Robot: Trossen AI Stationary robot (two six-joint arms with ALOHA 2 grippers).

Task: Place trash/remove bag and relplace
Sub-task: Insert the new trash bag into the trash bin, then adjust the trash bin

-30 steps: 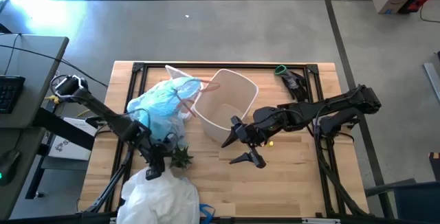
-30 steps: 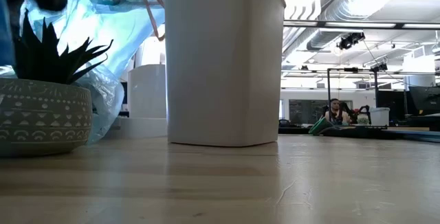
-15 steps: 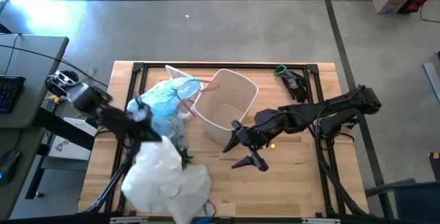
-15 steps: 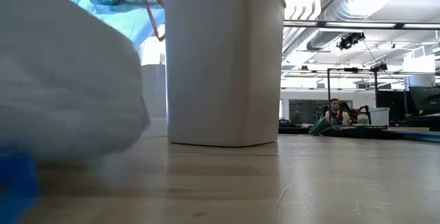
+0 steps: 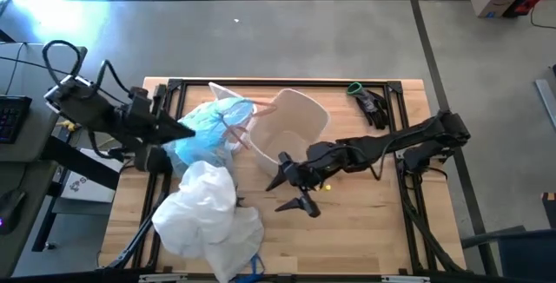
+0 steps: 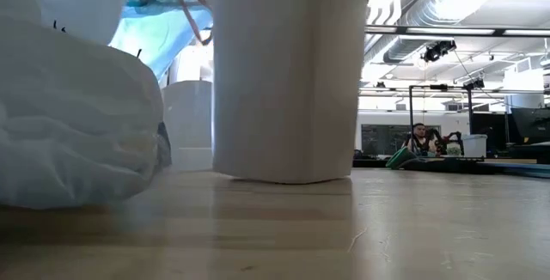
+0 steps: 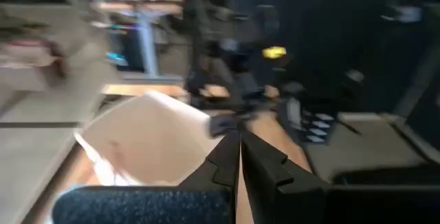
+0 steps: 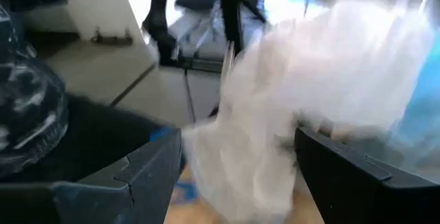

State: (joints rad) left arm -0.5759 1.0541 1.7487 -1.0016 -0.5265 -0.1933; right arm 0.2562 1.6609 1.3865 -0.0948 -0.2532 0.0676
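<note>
My left gripper (image 5: 189, 133) has its fingers (image 7: 237, 157) pressed together with no gap; whether they pinch anything cannot be told. In the high view it sits left of centre, its tip over the light-blue bag (image 5: 208, 125), with the arm reaching in from the frame's left edge. That bag lies bunched at the upper left of the table (image 5: 373, 222), touching the left side of the white bin (image 5: 289, 131); in the low view it shows at the upper left, behind the bin (image 6: 288, 74).

My right gripper (image 5: 291, 189) has its fingers spread wide and holds nothing. It hovers at frame centre, just below the bin, and points toward the lower left. Its fingers (image 8: 124, 176) frame the white bag (image 8: 289, 100) in the right wrist view.

The white bag (image 5: 208, 218) lies heaped at the lower left of the table, below the light-blue bag, filling the left side of the low view (image 6: 77, 117).

A dark object with a green ring (image 5: 367, 99) rests near the table's upper right.
</note>
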